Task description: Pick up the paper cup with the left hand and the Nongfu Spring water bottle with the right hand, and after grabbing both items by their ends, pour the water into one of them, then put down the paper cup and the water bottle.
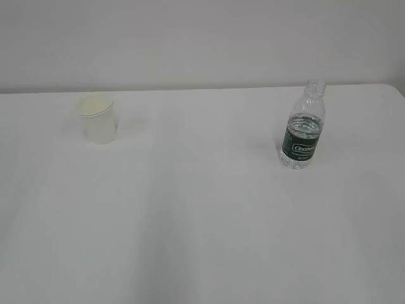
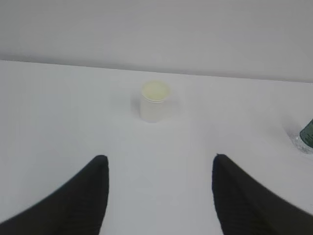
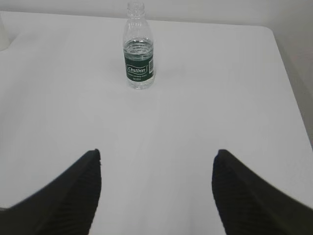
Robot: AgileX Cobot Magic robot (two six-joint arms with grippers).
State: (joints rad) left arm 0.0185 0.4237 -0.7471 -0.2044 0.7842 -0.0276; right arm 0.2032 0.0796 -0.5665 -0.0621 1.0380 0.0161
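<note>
The paper cup stands upright at the back left of the white table. In the left wrist view the paper cup is well ahead of my left gripper, which is open with nothing between its black fingers. The C'estbon water bottle, clear with a dark green label and no cap, stands upright at the back right, about half full of water. My right gripper is open and empty, with the bottle far ahead and slightly left of it. Neither arm shows in the exterior view.
A plain pale wall rises behind the table's far edge. The table's right edge runs well off the bottle's right side. The bottle's base peeks in at the right border of the left wrist view.
</note>
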